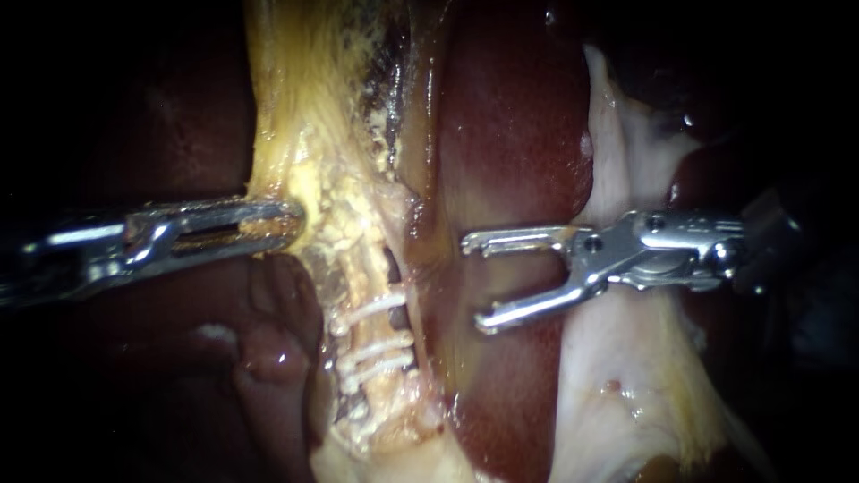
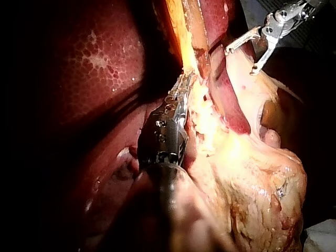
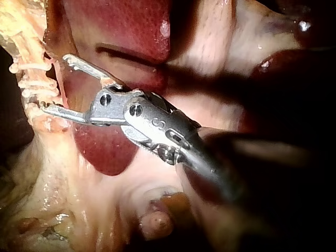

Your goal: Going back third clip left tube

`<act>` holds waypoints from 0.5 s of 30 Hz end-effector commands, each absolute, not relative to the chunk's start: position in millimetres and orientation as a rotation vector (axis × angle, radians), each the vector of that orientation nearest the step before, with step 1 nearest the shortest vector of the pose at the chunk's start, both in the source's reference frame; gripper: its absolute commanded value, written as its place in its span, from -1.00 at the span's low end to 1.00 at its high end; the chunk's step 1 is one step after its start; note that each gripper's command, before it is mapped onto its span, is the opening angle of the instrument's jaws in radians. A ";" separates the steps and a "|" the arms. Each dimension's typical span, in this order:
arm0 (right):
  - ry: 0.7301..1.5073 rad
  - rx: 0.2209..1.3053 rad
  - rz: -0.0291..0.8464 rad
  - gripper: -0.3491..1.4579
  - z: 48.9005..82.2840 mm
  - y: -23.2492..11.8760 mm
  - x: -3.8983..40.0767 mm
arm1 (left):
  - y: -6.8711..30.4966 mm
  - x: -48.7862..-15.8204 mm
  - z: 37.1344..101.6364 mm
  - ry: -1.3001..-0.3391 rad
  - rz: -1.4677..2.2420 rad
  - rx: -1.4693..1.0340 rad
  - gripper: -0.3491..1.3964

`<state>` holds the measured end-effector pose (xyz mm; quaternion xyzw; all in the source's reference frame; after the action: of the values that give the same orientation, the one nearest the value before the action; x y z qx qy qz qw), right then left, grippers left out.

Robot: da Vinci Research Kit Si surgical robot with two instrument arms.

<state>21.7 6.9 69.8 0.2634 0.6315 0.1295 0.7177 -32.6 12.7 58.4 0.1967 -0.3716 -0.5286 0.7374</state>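
A pale yellow tube (image 1: 362,268) runs down the middle of the endoscope view and carries three white clips (image 1: 376,344) stacked close together. My left instrument (image 1: 273,224) is shut on the yellowish tissue (image 1: 313,192) beside the tube, just above the clips. My right instrument (image 1: 474,282) stands to the right of the clips over dark liver (image 1: 510,134), jaws wide open with nothing between them. The right wrist view shows those open jaws (image 3: 55,83) a short way from the clips (image 3: 31,81). From the left wrist camera, my left instrument (image 2: 182,86) pinches the yellow tissue and my right instrument (image 2: 254,50) hangs ahead of it.
Whitish, fatty tissue (image 1: 626,358) lies under and below my right instrument's shaft. Dark red liver (image 1: 179,358) fills the lower left. A stretched yellow strand (image 1: 295,72) rises from the gripped spot to the view's top.
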 end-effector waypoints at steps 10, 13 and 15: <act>1.412 0.562 0.269 0.05 68.2 6.9 21.0 | 12.8 -34.1 62.4 -0.800 -1.154 0.434 -1.00; 1.414 0.554 0.258 0.05 68.2 6.8 20.9 | 13.0 -34.9 64.3 -0.787 -1.152 0.438 -1.00; 1.416 0.550 0.253 0.05 68.1 6.8 20.9 | 13.0 -35.6 65.3 -0.780 -1.147 0.443 -1.00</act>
<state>20.9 6.8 68.1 0.2481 0.6403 0.1137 0.7180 -35.9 13.1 65.6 0.2022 -0.3568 -0.5240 0.7465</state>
